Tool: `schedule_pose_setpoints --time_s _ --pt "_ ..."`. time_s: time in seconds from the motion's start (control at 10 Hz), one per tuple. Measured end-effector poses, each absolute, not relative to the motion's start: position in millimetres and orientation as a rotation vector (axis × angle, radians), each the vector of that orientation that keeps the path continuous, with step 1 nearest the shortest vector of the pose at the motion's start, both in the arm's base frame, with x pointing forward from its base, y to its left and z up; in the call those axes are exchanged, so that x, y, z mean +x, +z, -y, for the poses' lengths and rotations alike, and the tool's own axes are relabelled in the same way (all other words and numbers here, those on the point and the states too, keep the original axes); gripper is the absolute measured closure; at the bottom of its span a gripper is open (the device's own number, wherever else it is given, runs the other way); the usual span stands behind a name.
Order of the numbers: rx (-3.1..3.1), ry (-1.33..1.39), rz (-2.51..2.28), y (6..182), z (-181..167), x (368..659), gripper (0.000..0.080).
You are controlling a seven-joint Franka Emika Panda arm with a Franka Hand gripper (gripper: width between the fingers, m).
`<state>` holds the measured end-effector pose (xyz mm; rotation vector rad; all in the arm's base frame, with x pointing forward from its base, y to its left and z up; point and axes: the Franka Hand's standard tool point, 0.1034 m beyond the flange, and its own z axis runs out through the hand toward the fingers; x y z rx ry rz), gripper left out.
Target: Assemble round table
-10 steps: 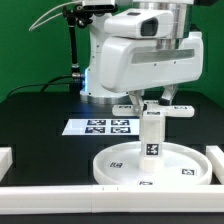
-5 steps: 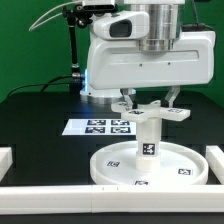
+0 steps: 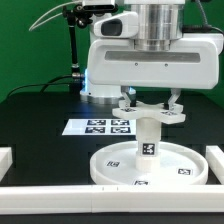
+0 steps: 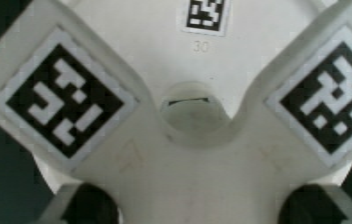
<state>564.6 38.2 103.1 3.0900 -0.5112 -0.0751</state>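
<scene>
The round disc (image 3: 195,168) lies flat on the black table in front of the robot. The thick tagged leg (image 3: 148,142) stands upright on its middle. The cross-shaped foot (image 3: 150,113) sits on top of the leg. My gripper (image 3: 150,104) hangs straight down over it and is shut on the foot. In the wrist view the foot (image 4: 191,150) fills the picture, with two tagged arms and the leg showing below between them. My gripper (image 4: 205,206) has its dark fingers (image 4: 88,206) on either side of the foot's middle.
The marker board (image 3: 103,126) lies behind the disc, toward the exterior view's left. White border rails run along the front (image 3: 50,190) and stand at the left (image 3: 5,157) and right (image 3: 216,158). The robot's base (image 3: 95,75) is behind.
My wrist has turned about its vertical axis with the foot in the gripper. The foot's arms point differently now. The leg and disc stay where they were.
</scene>
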Motion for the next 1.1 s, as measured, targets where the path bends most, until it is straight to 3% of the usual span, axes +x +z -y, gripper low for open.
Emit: schedule_pose_setpoints --time_s 0.5,1.1 --pt "2.916 -0.078 1.286 101.3 -39.8 565.2 0.0356" --pt "2.614 -0.082 1.823 101.0 -42.1 566.2 0.0356"
